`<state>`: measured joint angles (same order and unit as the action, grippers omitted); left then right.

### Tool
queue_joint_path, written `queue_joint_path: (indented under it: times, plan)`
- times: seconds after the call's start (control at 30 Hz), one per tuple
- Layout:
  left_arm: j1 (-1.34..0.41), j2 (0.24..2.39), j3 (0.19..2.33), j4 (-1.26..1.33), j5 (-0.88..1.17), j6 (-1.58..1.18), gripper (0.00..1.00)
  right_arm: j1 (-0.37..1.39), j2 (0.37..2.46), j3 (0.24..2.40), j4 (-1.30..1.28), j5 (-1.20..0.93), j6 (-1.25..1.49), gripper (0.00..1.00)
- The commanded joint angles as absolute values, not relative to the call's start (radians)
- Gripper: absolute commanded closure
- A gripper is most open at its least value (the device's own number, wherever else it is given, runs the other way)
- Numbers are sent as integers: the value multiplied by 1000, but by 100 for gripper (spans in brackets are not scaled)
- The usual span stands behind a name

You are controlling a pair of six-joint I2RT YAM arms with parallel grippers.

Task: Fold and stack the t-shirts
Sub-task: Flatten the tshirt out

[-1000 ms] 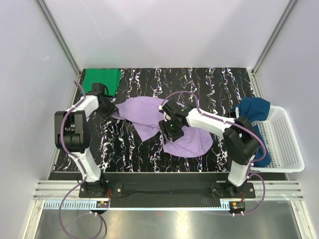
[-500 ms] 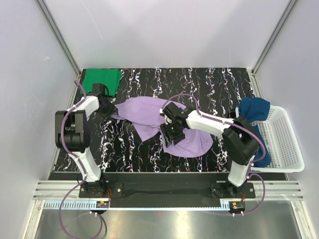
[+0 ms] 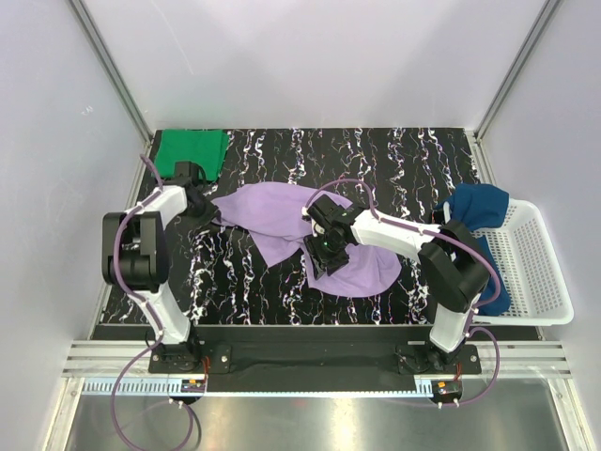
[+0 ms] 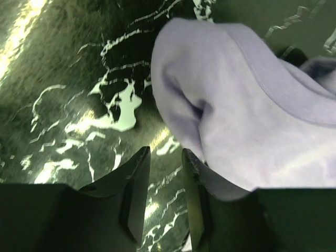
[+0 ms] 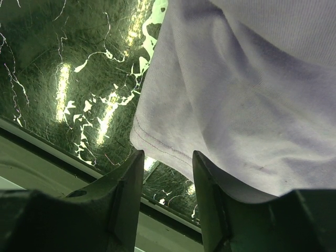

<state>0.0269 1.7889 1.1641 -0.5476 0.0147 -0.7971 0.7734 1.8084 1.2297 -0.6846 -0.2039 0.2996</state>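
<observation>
Lavender tee [image 3: 282, 218] spread on bench [image 3: 394, 155] centre; L edge at left pincer [image 4: 165, 152], near hem at right pincer [image 5: 168, 153]; both pincers part-spread, pinching nothing; open bench behind & front-L; 3 tees: green tee [image 3: 192, 150] back-L corner, blue tee [image 3: 479, 209] over basket [image 3: 540, 272] rim, R edge; 1 basket.

lavender t-shirt [image 3: 280, 218] centre | green t-shirt [image 3: 192, 150] far-left | blue t-shirt [image 3: 479, 210] over basket [image 3: 539, 274] rim

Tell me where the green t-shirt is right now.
In the top view, the green t-shirt lies at the far left corner of the table, apart from the lavender t-shirt spread out nearer the middle.
</observation>
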Motion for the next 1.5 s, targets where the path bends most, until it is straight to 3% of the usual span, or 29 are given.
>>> queue_joint_path:
  times: [0.0, 0.47, 0.6, 0.73, 0.83, 0.97, 1.1, 1.13, 1.17, 1.47]
  plan:
    - [26, 1831, 1236, -552, -17, -805, 65, 785, 1761, 1239, -672, -216, 295, 51]
    - [15, 1957, 1353, -575, -23, -798, 61, 796, 1793, 1252, -680, -222, 290, 48]
    - [14, 1967, 1351, -569, -20, -784, 71, 831, 1812, 1272, -680, -232, 282, 41]
    - [12, 1942, 1338, -561, -28, -752, 93, 864, 1844, 1299, -686, -219, 290, 40]
    - [12, 1919, 1332, -571, -38, -732, 99, 871, 1902, 1327, -699, -193, 325, 44]
    - [6, 1827, 1313, -589, -58, -697, 100, 871, 1950, 1336, -710, -127, 367, 50]
    - [-15, 1715, 1273, -600, -87, -661, 100, 871, 1956, 1330, -721, -34, 377, 74]
    - [-15, 1688, 1263, -601, -90, -654, 100, 873, 1954, 1328, -726, -6, 379, 92]
    - [-15, 1660, 1249, -604, -95, -650, 100, 873, 1948, 1331, -757, 32, 380, 100]
    - [-15, 1263, 1163, -683, -225, -568, 100, 836, 1498, 1299, -1056, 209, 314, 100]
